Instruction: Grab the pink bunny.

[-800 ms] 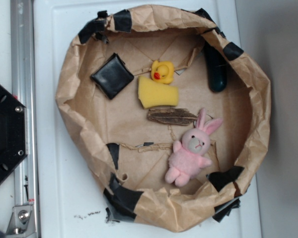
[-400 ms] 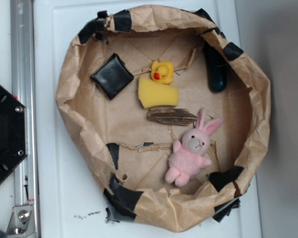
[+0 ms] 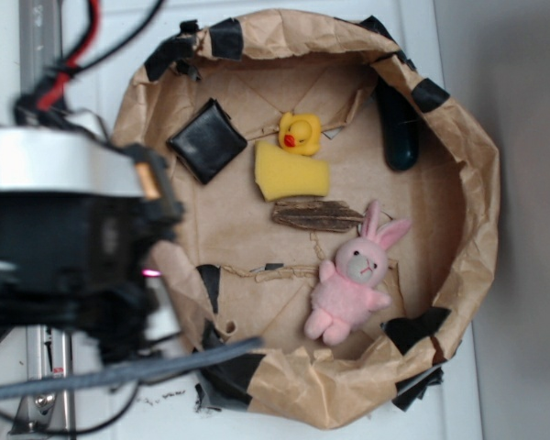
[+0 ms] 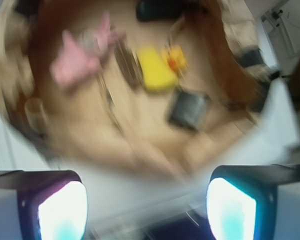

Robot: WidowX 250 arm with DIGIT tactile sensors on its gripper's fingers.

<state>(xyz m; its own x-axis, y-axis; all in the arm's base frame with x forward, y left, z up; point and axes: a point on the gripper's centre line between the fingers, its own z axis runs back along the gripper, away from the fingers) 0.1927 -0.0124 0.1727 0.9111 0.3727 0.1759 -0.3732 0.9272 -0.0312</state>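
Wrist view smeared by blur, my gripper (image 4: 147,200) with jaws spread empty, pink bunny (image 3: 353,275) near paper basin's (image 3: 481,183) lower right wall, exterior view showed arm (image 3: 69,238) covering left rim.

One brown paper bowl (image 3: 481,192) holding six things: one pink bunny (image 3: 350,280), one yellow duck (image 3: 300,131), one yellow sponge (image 3: 291,172), one black square pad (image 3: 207,140), one bark piece (image 3: 316,214), one dark oblong object (image 3: 400,124)

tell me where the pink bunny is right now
In the exterior view, the pink bunny lies at the lower right of the paper bowl, just below the bark piece.
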